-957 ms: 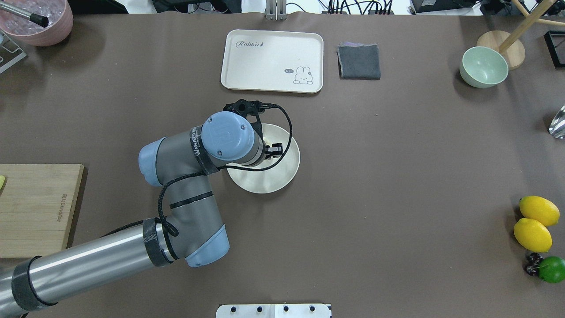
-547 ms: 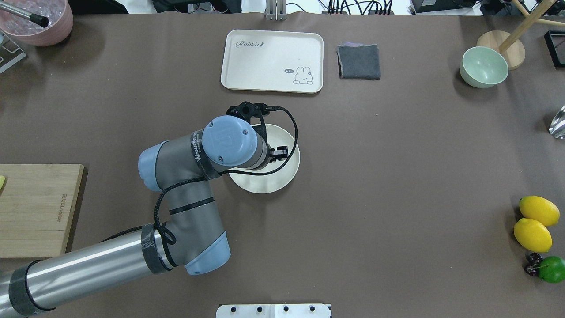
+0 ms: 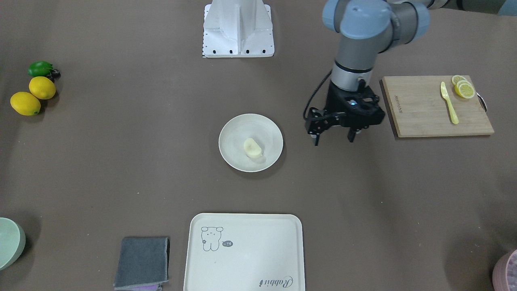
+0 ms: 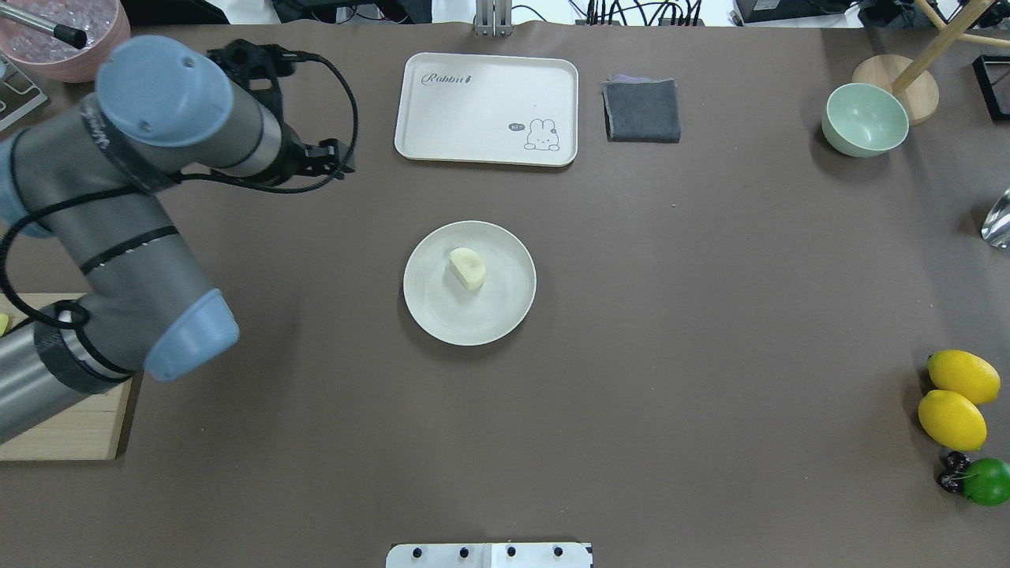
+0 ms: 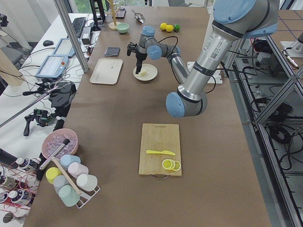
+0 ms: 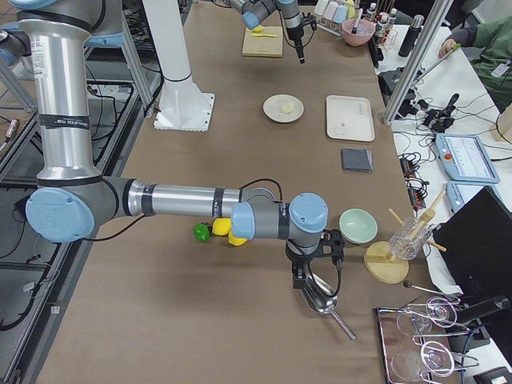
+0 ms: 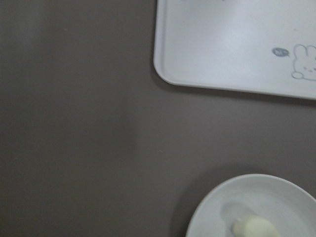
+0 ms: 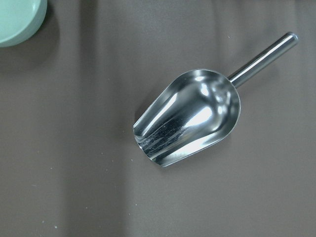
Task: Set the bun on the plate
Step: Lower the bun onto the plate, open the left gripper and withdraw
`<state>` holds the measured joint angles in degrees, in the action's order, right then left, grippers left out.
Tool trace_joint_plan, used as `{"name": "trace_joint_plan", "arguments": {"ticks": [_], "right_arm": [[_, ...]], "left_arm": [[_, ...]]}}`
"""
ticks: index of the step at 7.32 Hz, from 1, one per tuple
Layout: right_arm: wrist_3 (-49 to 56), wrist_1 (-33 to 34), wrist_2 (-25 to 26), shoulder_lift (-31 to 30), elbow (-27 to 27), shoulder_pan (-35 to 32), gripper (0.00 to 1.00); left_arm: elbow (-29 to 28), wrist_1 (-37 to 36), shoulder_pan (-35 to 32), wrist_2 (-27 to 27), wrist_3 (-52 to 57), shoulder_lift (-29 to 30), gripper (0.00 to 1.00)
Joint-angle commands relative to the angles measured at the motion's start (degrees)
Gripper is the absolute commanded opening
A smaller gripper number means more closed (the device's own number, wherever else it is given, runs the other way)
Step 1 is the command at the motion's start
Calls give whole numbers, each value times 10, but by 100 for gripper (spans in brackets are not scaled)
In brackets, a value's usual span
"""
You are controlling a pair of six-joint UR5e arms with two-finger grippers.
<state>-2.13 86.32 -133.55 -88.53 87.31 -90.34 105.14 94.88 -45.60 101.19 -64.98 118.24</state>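
In the front-facing view the bun (image 3: 253,148) lies near the middle of the plate (image 3: 236,133), well inside the rim, so the placing looks done. The left gripper (image 3: 334,138) hangs well apart from the plate, on the cutting board (image 3: 424,105) side, its fingers spread wide with nothing between them. The main risk I see is a low sweep across the plate, where an open finger could clip the rim or nudge the soft, rounded bun off. Overhead, the wrist housing hides most of that gripper. A slack cable (image 4: 354,118) loops beside it and could snag if the arm passes low over the plate. The left side view seems to set the gripper right over the plate, at odds with the other views, so I would not judge clearance from it. In the right side view the right gripper (image 6: 316,276) is far from the plate, above a metal scoop (image 6: 320,298); whether its fingers are apart or together I cannot tell. The left wrist view cuts off the plate and bun at its lower edge, with the tray (image 7: 222,44) beyond the plate, and shows no fingers. The right wrist view shows only the scoop and a corner of the green bowl (image 8: 15,19).
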Motion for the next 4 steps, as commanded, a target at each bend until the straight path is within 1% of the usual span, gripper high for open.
{"name": "trace_joint_plan", "arguments": {"ticks": [1,2,3,4], "right_arm": [[-5,1,-6,-1,-5,0,100],[-7,3,-14,2,-4,-3,100],[-7,8,-14,2,3,-20,100],[-6,24,-15,5,10,-22,100]], "left_arm": [[-5,102,-123,29,117,-106,99],[-22,102,-202,147,189,-124,99],[-42,105,-272,234,261,-144,99],[-74,107,-302,245,336,-160,99]]}}
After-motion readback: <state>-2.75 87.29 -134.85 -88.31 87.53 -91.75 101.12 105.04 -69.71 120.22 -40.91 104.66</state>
